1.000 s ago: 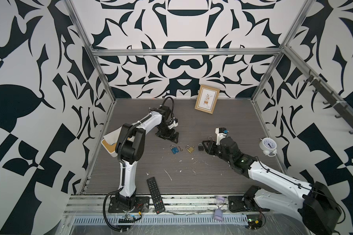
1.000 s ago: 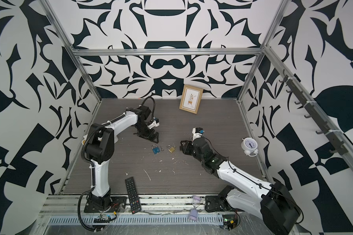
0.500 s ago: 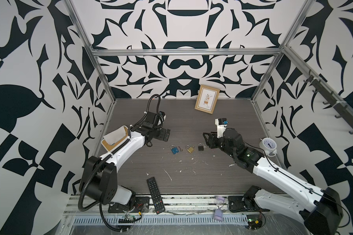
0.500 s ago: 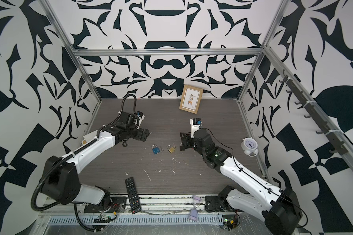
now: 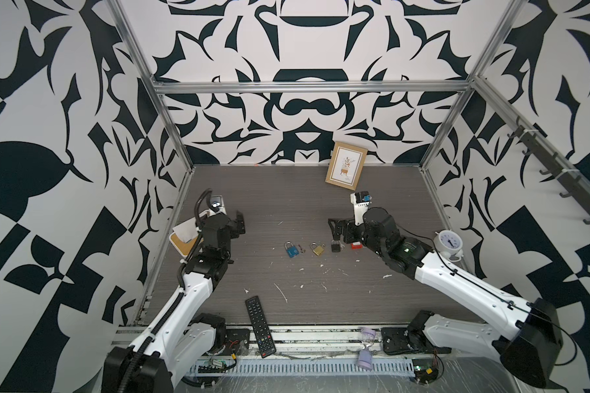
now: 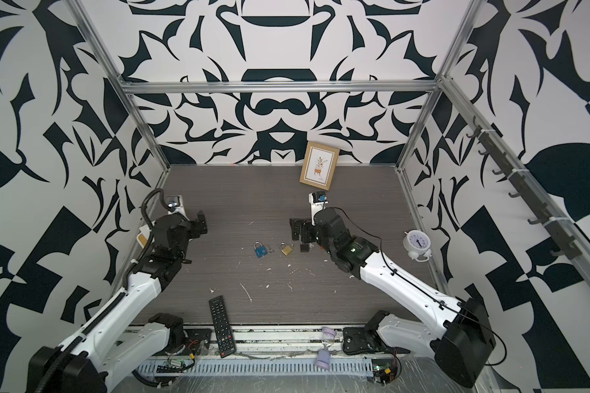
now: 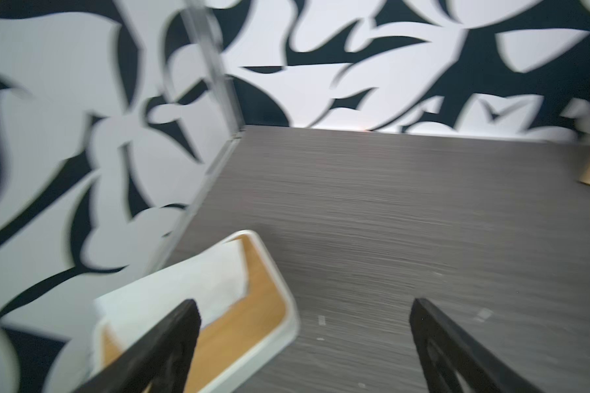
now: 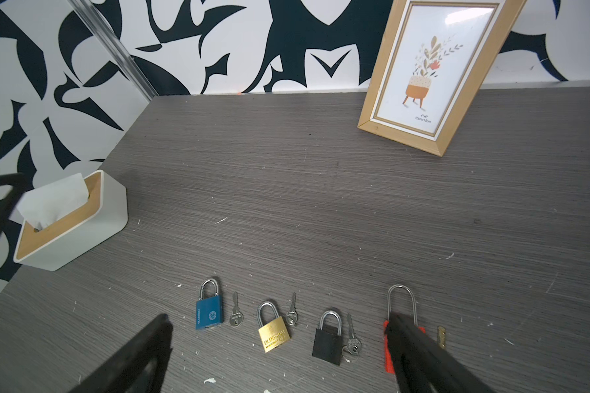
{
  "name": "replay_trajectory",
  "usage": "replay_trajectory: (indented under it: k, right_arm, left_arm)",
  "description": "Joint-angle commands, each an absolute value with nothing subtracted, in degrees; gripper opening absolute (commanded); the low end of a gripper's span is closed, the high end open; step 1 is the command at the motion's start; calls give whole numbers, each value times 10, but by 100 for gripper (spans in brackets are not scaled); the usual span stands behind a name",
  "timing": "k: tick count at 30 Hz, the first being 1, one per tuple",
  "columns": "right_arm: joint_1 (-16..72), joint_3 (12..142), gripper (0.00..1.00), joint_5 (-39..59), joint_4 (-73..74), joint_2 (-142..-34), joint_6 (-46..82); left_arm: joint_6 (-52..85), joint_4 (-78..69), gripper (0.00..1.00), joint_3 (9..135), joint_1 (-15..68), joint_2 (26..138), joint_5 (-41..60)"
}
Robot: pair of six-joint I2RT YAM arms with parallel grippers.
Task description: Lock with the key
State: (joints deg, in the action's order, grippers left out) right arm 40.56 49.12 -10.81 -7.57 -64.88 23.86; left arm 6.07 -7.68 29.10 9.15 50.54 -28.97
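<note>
Tabletop (image 5: 286, 204): R hand (image 5: 337, 232) spread wide near padlocks (image 8: 209, 311).

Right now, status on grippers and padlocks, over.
Left gripper, right gripper open, empty. Blue padlock, gold padlock, black padlock, red padlock in a row, key beside each. Nothing in the way.

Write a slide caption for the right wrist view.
A blue padlock, gold padlock, black padlock and red padlock lined up on the table, a key beside each, picture frame behind.

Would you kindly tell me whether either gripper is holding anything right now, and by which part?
Nothing is held: the left gripper and the right gripper both stand open, with nothing between their jaws.
</note>
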Motion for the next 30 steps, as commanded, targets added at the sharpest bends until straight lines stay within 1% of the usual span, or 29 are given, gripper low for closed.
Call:
replay_trajectory:
  k: [1, 3, 5, 7, 9, 10, 11, 12, 13, 16, 20, 24, 30]
  right_arm:
    - [418, 500, 100, -151, -54, -656, 225]
    - [428, 480, 100, -181, -18, -655, 215]
    - [430, 463, 100, -191, 17, -654, 204]
    - [430, 454, 100, -204, 36, -653, 199]
    - [430, 445, 100, -208, 60, -654, 187]
    - [431, 440, 100, -207, 73, -653, 181]
    - [432, 430, 100, -206, 92, -652, 175]
    - [433, 420, 100, -204, 113, -649, 171]
    - [433, 411, 100, -203, 131, -647, 167]
    - [436, 384, 100, -209, 188, -645, 160]
    - [450, 387, 100, -240, 200, -658, 138]
    - [474, 402, 100, -263, 191, -661, 123]
    - [480, 393, 100, -287, 205, -646, 115]
  left_arm:
    - [92, -198, 100, 194, 13, 455, -264]
    - [99, -346, 99, 109, 7, 467, -256]
    - [106, -454, 99, 66, 5, 520, -260]
    - [105, -472, 99, 81, 6, 588, -265]
    - [113, -473, 99, 111, 5, 666, -246]
    - [126, -493, 100, 116, 6, 698, -238]
    - [111, -545, 100, 115, 6, 735, -221]
    - [93, -589, 100, 108, 8, 760, -199]
    - [93, -610, 99, 102, 9, 769, -198]
    - [113, -615, 99, 101, 6, 791, -219]
    - [80, -672, 99, 104, 6, 834, -178]
    - [86, -671, 100, 100, 6, 830, -171]
    - [84, -667, 99, 102, 6, 830, -169]
